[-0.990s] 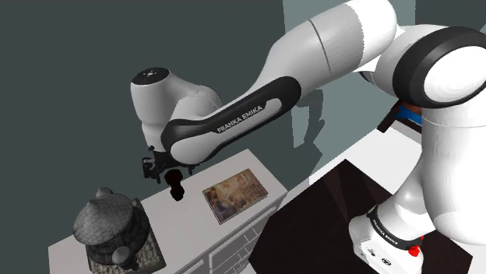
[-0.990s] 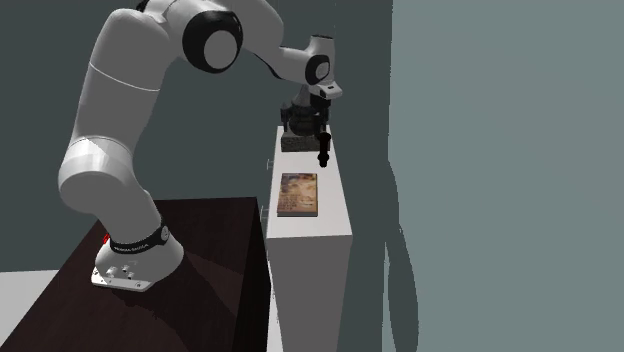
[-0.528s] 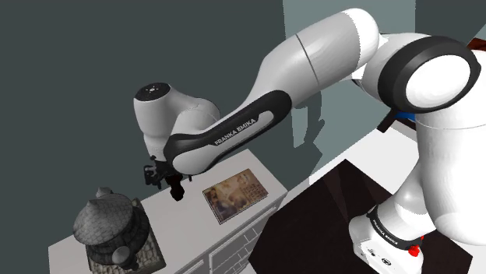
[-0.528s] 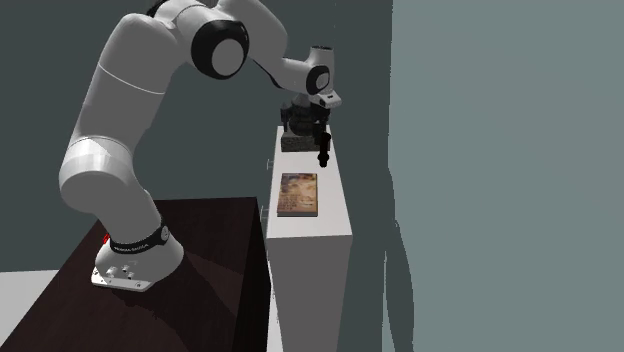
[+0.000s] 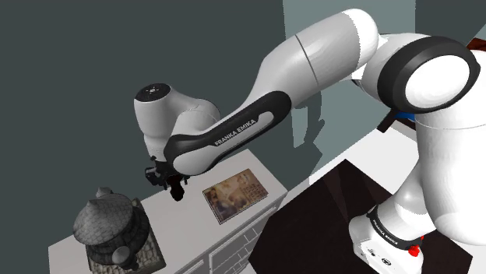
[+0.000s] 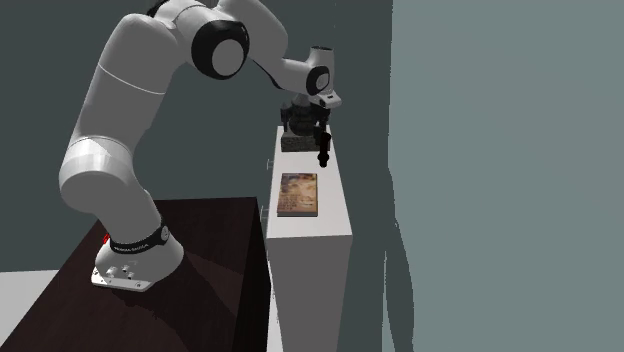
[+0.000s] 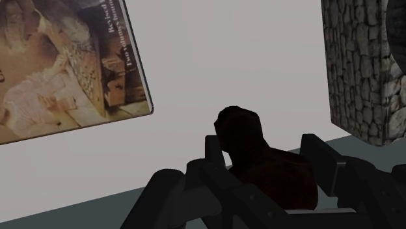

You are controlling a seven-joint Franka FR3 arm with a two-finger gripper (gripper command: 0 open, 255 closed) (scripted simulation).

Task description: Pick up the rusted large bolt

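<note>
Bolt [image 7: 250, 140]: dark, rust-brown and rough, with a rounded head, clasped between the black fingers of the gripper [image 7: 263, 166], its head projecting beyond the fingertips. It stands on the smooth white top [image 7: 228, 65], between a flat, picture-covered book [image 7: 58, 65] and a round hut [image 7: 364, 71] of grey stonework.

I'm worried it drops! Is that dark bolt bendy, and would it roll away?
Likely stiff: the bolt shows no bend between the jaws. Its rounded body could roll on the flat white top. Looks solid, maybe heavy.
</note>
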